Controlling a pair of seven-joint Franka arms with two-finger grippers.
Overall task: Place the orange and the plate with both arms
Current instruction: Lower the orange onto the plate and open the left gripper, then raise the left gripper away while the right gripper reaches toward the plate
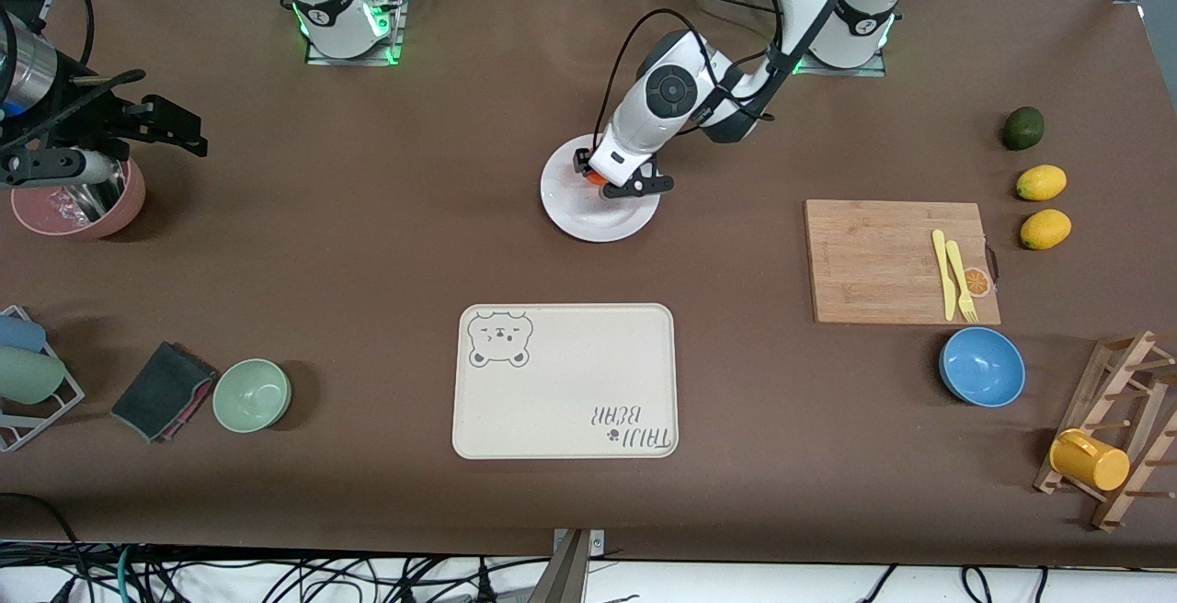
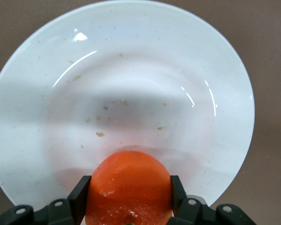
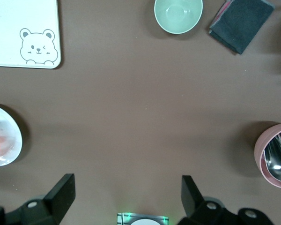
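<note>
Cream tray (image 1: 565,381) near front edge; L gripper (image 1: 618,182) clamps orange (image 2: 129,186) over plate (image 2: 131,79), mid-table; R gripper (image 3: 126,194) wide, waits over bare table near the right arm's end.

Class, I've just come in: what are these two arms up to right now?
The left gripper is shut on the orange and holds it over the white plate, which sits on the table farther from the front camera than the bear tray. The right gripper waits open at its end of the table, near the pink bowl.
</note>
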